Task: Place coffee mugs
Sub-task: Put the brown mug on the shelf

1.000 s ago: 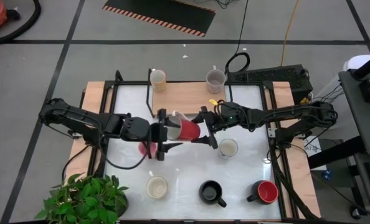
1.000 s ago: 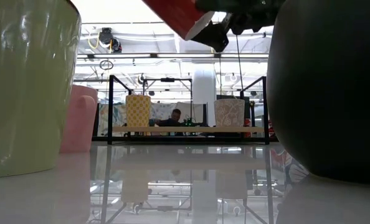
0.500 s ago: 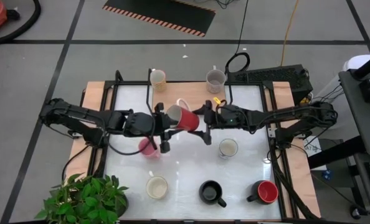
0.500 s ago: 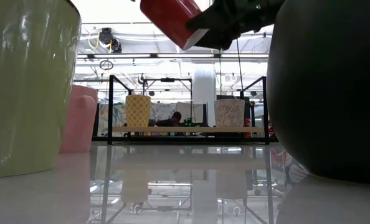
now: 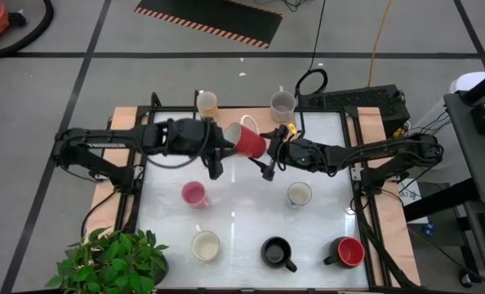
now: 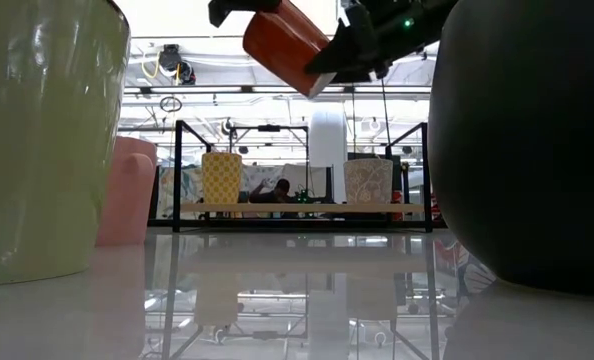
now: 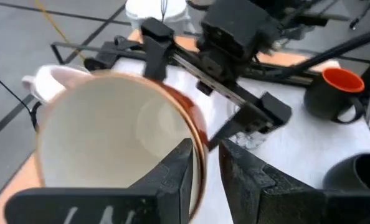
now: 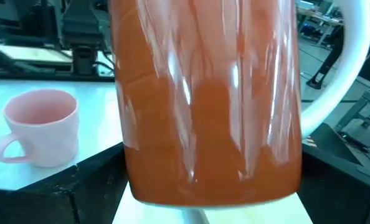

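A red mug [image 5: 247,140] with a white inside and a white handle hangs above the table's middle, lying on its side with its mouth toward the left arm. My left gripper [image 5: 224,142] is closing on its rim. My right gripper [image 5: 271,155] stands open at the mug's base end, with a finger on either side of the red wall [image 8: 203,106]. A pink mug [image 5: 193,194] and a white mug [image 5: 299,194] stand on the table below. Two more mugs [image 5: 207,104] [image 5: 282,104] stand on the far wooden shelf. My left gripper is closing on the red mug's rim [image 7: 200,140], one finger [image 7: 172,177] inside the mug and one [image 7: 247,180] outside. The fingers come level from the table's left. The mug is lifted clear, tipped on its side, handle toward the far edge. My right gripper: I cannot tell whether its open fingers touch the mug's wall.
Near the front edge stand a cream mug [image 5: 206,245], a black mug [image 5: 277,253] and a red-and-black mug [image 5: 346,251]. A green potted plant [image 5: 112,261] fills the near left corner. A black frame [image 5: 198,122] with the wooden shelf [image 5: 242,122] runs along the far side.
My left gripper has been closing on the red mug's rim while the mug moved toward the table's far edge, rolling as it went. My right gripper has moved toward the far edge too and swung its wrist round after the mug.
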Action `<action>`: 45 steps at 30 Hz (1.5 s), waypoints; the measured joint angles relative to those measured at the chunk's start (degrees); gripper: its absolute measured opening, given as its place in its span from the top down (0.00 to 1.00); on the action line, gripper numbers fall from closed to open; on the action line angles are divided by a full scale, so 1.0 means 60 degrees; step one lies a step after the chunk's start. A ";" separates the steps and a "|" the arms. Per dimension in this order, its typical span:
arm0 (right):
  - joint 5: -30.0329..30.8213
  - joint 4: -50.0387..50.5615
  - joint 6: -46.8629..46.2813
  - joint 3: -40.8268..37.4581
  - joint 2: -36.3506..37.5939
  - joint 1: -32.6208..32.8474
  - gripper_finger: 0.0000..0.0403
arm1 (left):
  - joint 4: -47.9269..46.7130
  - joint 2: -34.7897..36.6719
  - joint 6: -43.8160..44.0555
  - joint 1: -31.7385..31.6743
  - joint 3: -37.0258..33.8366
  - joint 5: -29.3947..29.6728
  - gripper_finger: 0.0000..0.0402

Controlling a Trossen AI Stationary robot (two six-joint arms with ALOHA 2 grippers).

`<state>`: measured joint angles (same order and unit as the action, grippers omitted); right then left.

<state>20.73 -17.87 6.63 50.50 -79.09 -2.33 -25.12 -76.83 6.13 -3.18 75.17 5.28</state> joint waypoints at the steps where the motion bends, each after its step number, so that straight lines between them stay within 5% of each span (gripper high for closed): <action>1: 0.0001 -0.0034 -0.0012 0.0001 0.0039 -0.0026 0.03 | -0.0055 -0.0040 -0.0075 -0.0155 0.0120 -0.0148 0.80; 9: 0.0395 0.0514 0.0209 -0.0039 0.0438 -0.0139 0.03 | -0.0593 -0.0790 -0.0718 -0.0612 0.0634 -0.1127 0.96; 20: 0.0752 0.1439 0.0152 -0.0032 0.0610 -0.0279 0.02 | -0.0604 -0.1227 -0.1110 -0.0706 0.0799 -0.1135 0.96; 45: 0.2615 0.6119 -0.1079 0.0011 0.3542 -0.0292 0.02 | -0.2123 -0.1941 -0.2399 -0.2193 0.4654 -0.1299 0.96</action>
<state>36.42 18.85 0.16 50.57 -57.84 -4.08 -37.86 -88.48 -8.27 -16.34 103.10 -2.51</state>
